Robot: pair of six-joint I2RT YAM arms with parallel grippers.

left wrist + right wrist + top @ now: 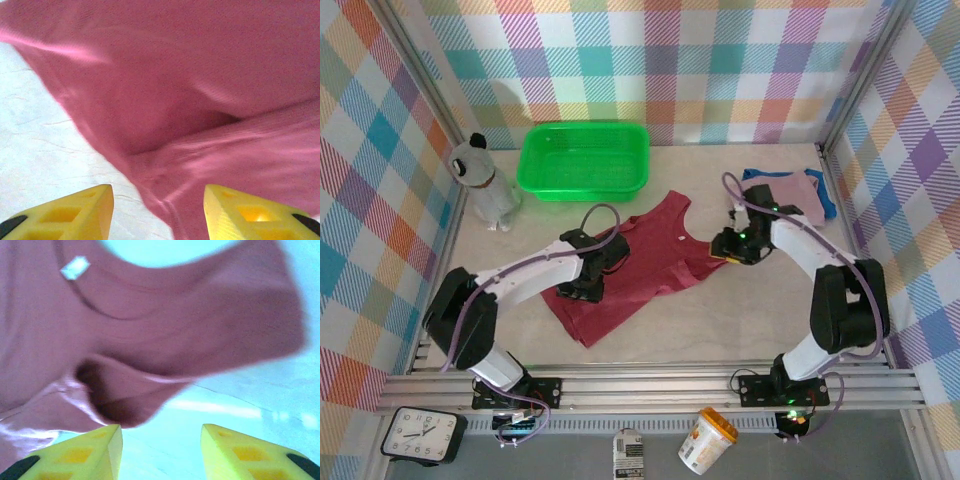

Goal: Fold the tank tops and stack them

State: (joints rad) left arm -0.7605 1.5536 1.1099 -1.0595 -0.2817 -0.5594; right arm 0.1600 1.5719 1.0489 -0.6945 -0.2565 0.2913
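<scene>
Lying spread out in the middle of the table point(730, 320), the red top point(640, 262) has its straps toward the far side and its hem toward the near left. The left gripper point(588, 282) sits low over the top's left edge, and the right gripper point(728, 245) is at its right strap.

On the left wrist camera the left gripper point(157, 194) has its yellow fingers point(85, 210) standing apart. A rumpled edge of the red top point(200, 100) runs down between them, loose and not pinched, with bare table to the left.

On the right wrist camera the right gripper point(161, 433) is likewise parted and has hold of nothing; only table shows between its fingers point(250, 450). Just ahead of its left finger a fold of the red top point(150, 330) curls up, and a white label point(75, 267) sits by the neckline.

The pink top point(790, 188) lies on the blue top point(827, 205) at the far right of the table, well apart from the red one. A green basket point(582, 188) stands at the far middle
</scene>
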